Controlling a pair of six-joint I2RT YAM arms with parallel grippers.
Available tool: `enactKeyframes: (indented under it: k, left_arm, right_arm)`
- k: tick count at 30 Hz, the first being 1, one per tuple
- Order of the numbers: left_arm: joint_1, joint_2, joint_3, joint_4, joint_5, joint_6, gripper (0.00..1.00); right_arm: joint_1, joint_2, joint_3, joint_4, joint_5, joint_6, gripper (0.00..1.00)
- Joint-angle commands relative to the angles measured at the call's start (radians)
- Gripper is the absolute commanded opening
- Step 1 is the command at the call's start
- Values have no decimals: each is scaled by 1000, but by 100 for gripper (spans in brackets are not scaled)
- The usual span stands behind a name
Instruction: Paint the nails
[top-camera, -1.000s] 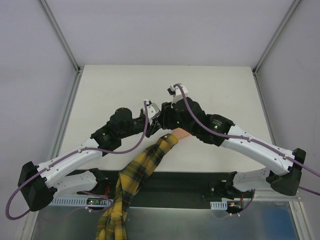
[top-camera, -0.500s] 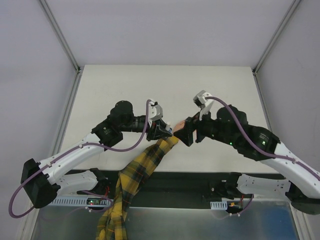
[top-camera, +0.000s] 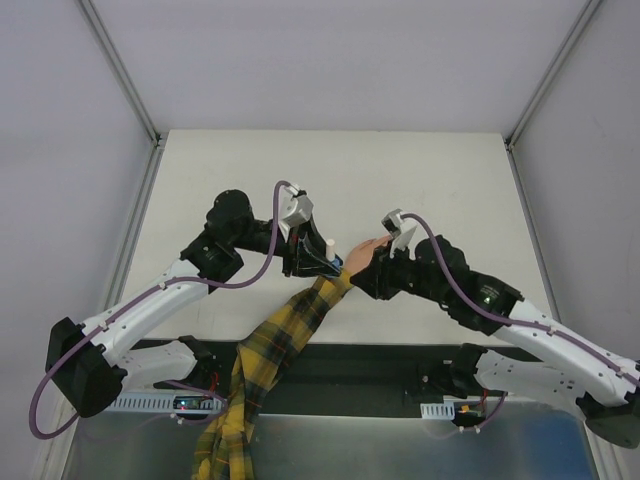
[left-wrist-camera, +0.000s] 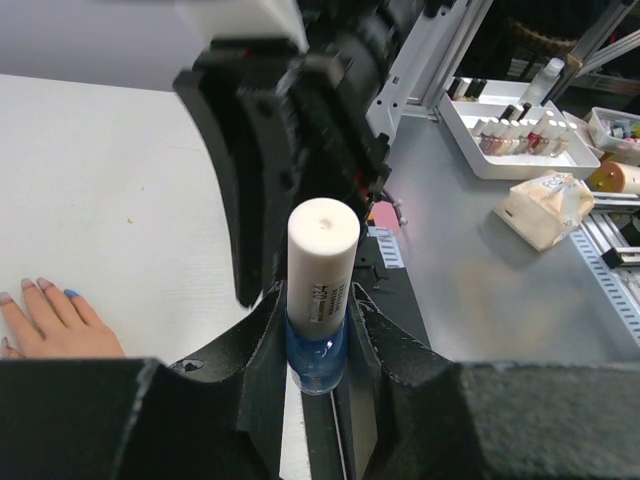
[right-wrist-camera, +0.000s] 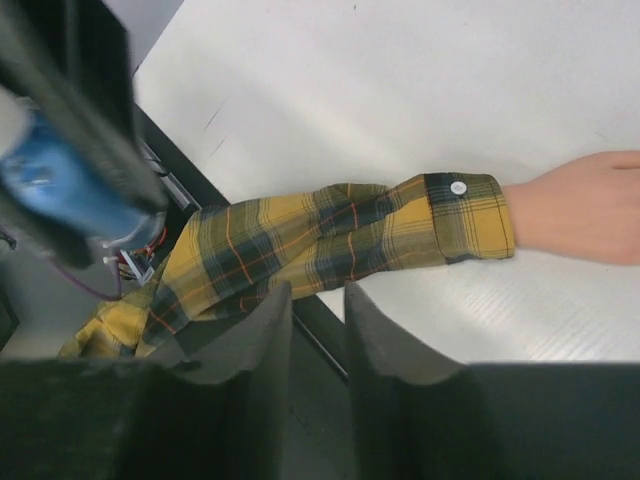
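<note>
**Item: paired bench-mounted arms, one set.**

- Left arm (top-camera: 150, 300): white moulded link shells and black rounded joint housings, with a black block base (top-camera: 75, 365).
- Right arm (top-camera: 545, 328): the same pattern of white links, black joints and black base (top-camera: 612, 425).
- Cabling: one purple lead per arm, left cable (top-camera: 270, 240) and right cable (top-camera: 425, 222). Each runs from the wrist back along the links.
- Wrist fittings: a pale grey-white camera block on each wrist, left block (top-camera: 295, 208) and right block (top-camera: 397, 222).
- Left tool (left-wrist-camera: 315, 345): two matt black fingers with curved inner faces.
- Right tool (right-wrist-camera: 318, 300): two matt black fingers with blunt, rounded tips.
- Markings: none legible.
</note>
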Motion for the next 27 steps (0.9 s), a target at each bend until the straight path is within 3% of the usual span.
enactKeyframes:
  k: [1,6,12,20,27]
  left_arm:
    - [12,-29,-3,121,-9,-61,0]
    - [10,-41,-12,137,-61,-77,0]
    - [12,-61,-31,132,-119,-57,0]
    - [8,-69,-38,108,-152,-15,0]
    - [-11,-71,-35,57,-190,34,0]
  right_arm:
    - [1,-10,-127,354,19,172,21]
    - [21,44,-306,757,38,284,19]
    - [39,133,-348,1006,99,428,19]
    - [65,165,-366,1180,140,615,15]
    - [70,125,-310,1086,153,700,14]
